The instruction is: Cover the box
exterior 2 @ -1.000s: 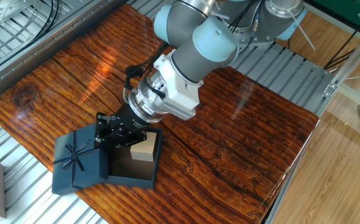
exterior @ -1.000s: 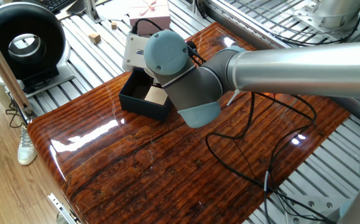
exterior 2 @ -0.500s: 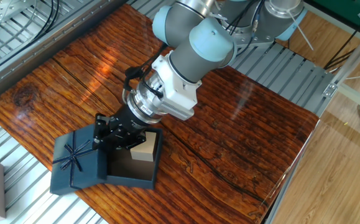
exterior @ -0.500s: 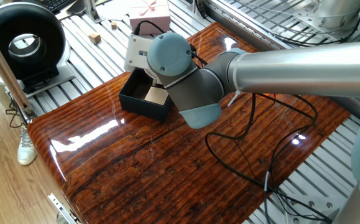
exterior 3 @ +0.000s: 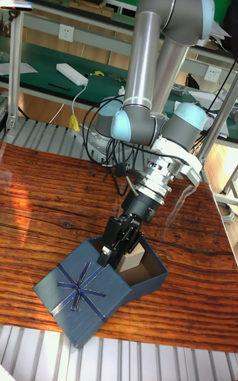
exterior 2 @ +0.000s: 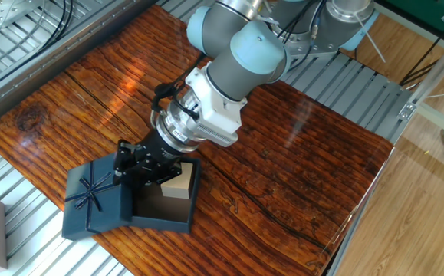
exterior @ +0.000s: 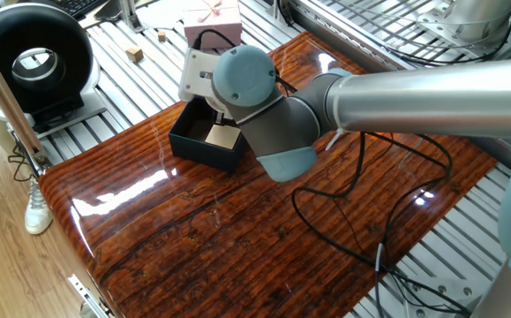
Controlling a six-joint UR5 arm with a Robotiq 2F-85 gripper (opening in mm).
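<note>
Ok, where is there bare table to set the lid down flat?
Free: the wide wooden table stretch right of the box in the other fixed view. Crowded: the claw hangs over the box's edge, where the lid leans; a black cable loops nearby.

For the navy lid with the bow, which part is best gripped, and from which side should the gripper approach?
Best grip the lid by its raised edge, the one propped on the open box. That edge tilts up toward the gripper, while the far edge sits low near the table edge. Coming from above on the box side seems easiest, pinching the rim rather than the flat bow face.
</note>
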